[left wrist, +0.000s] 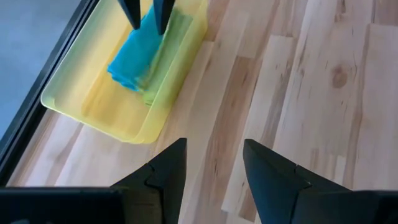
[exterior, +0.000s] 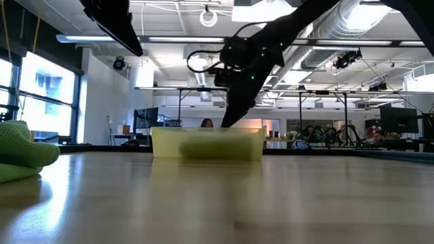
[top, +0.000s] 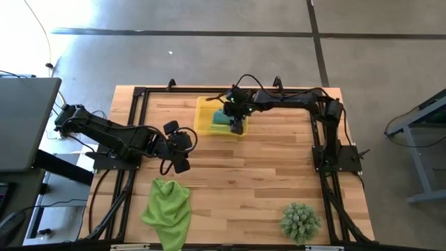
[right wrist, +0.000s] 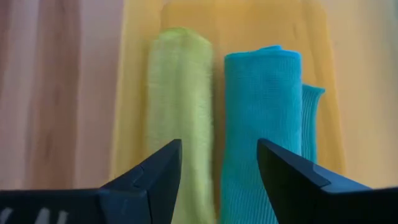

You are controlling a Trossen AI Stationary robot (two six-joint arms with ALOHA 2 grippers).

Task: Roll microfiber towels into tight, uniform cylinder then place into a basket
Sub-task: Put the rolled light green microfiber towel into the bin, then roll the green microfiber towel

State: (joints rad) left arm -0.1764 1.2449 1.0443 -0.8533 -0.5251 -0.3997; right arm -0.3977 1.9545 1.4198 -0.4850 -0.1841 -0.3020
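The yellow basket [top: 205, 118] stands at the table's far middle. In it lie two rolled microfiber towels side by side, one lime-green [right wrist: 180, 112] and one teal [right wrist: 261, 118]. My right gripper [right wrist: 219, 168] hangs open just above them, its fingers pointing steeply down, and touches neither. A third lime-green towel [top: 168, 209] lies crumpled and unrolled near the table's front left. My left gripper [left wrist: 214, 162] is open over bare wood to the near left of the basket [left wrist: 81, 106], with nothing between its fingers.
A spiky green ball-shaped plant [top: 300, 220] sits at the front right corner. A black frame [top: 139, 94] runs along the table's edges. Bare wood lies between the basket and the crumpled towel [exterior: 20, 156].
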